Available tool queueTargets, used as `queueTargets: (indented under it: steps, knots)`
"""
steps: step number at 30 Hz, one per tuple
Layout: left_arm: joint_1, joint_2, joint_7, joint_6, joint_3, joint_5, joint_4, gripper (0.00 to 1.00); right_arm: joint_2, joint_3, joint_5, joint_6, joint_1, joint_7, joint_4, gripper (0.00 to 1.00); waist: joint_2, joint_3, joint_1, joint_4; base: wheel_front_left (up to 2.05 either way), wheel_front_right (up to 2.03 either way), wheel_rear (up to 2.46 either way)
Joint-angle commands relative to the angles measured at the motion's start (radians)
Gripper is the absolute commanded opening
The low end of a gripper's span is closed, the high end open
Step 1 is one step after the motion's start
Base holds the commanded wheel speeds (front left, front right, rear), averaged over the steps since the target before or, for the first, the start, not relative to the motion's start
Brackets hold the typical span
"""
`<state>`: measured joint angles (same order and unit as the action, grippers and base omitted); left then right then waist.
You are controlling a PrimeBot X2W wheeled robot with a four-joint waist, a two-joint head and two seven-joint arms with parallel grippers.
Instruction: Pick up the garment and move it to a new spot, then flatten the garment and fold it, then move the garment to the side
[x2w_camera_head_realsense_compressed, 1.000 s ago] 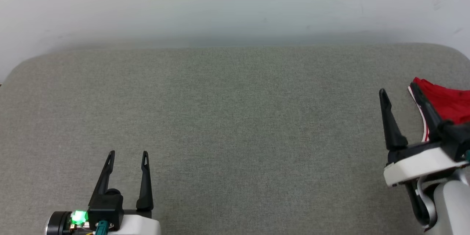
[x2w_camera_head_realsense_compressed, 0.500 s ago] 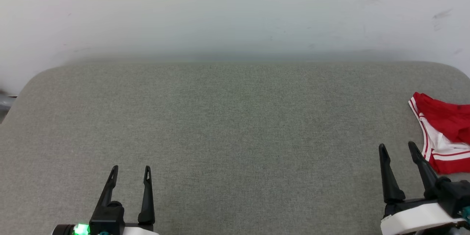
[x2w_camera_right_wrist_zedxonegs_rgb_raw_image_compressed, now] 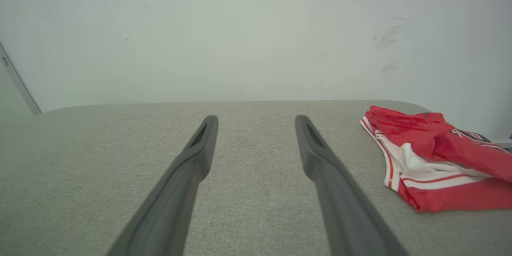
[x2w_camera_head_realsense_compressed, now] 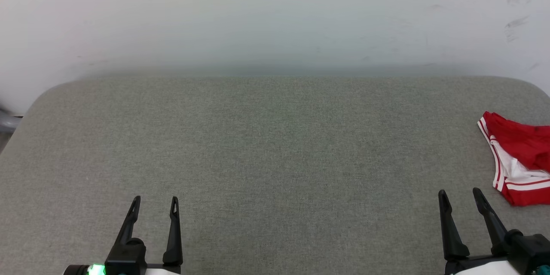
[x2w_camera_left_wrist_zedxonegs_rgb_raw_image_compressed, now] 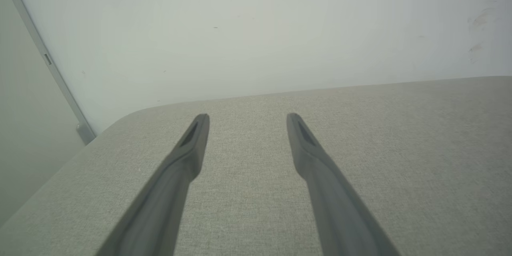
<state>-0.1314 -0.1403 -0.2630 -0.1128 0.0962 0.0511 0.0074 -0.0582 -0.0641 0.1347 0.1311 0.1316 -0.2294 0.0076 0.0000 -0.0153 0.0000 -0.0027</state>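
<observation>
A wide grey fabric-covered surface (x2w_camera_head_realsense_compressed: 275, 137) with rounded far corners takes up the lower two thirds of the head view, with a pale wall (x2w_camera_head_realsense_compressed: 275, 17) above it that carries a few dark scuffs at the upper right. The garment (x2w_camera_head_realsense_compressed: 522, 146) lies on that surface at the right edge of the frame, a little below mid-height. It is a compact folded bundle of red cloth with a white panel and red-white striped trim, partly cut off by the frame's edge. In the right wrist view it sits at the right, level with the fingertips, and a sliver of dark print shows at its far right end. The right gripper (x2w_camera_head_realsense_compressed: 459, 192) rises from the lower right corner of the head view, its two dark fingers spread apart with nothing between them. It is near the garment, below and to the left of it, without touching. The left gripper (x2w_camera_head_realsense_compressed: 155, 200) stands at the lower left, well apart from the garment, likewise released and empty — bare grey fabric shows between its fingers in the left wrist view. A grey metal strip (x2w_camera_left_wrist_zedxonegs_rgb_raw_image_compressed: 48, 64) runs diagonally down the upper left of that view.
</observation>
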Motion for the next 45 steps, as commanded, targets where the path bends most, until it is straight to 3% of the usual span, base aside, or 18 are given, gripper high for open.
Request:
queueTargets:
  steps: [1, 16, 17, 21, 45]
  knots:
    - [0.010, 0.005, -0.002, 0.005, -0.005, -0.002, 0.003, 1.00, 0.008, -0.001, -0.004, -0.001, 0.016, 0.003, -0.007, 1.00, 0.0000, -0.001, 0.0000, 0.000, 0.00, 0.00, 0.00]
    - [0.011, 0.014, -0.002, 0.023, -0.028, -0.003, 0.015, 1.00, 0.010, 0.016, 0.005, -0.001, 0.017, 0.010, -0.006, 1.00, 0.0000, -0.007, 0.0000, -0.001, 0.00, 0.00, 0.00]
    - [0.000, 0.014, 0.000, 0.025, -0.025, 0.000, 0.019, 0.00, 0.005, 0.016, 0.004, 0.000, 0.012, 0.010, -0.003, 0.00, 0.0000, -0.007, 0.0000, -0.001, 0.00, 0.00, 0.00]
    - [-0.011, 0.024, 0.007, 0.028, -0.024, 0.019, 0.053, 0.00, 0.005, 0.019, 0.023, 0.000, 0.015, 0.012, 0.027, 0.00, 0.0000, -0.007, 0.0001, -0.001, 0.00, 0.00, 0.00]
    - [0.068, 0.038, 0.114, 0.093, -0.074, 0.493, 0.109, 0.00, -0.016, 0.025, 0.488, 0.000, -0.065, 0.090, 0.089, 0.00, 0.0000, -0.002, 0.0001, 0.000, 0.00, 0.00, 0.00]
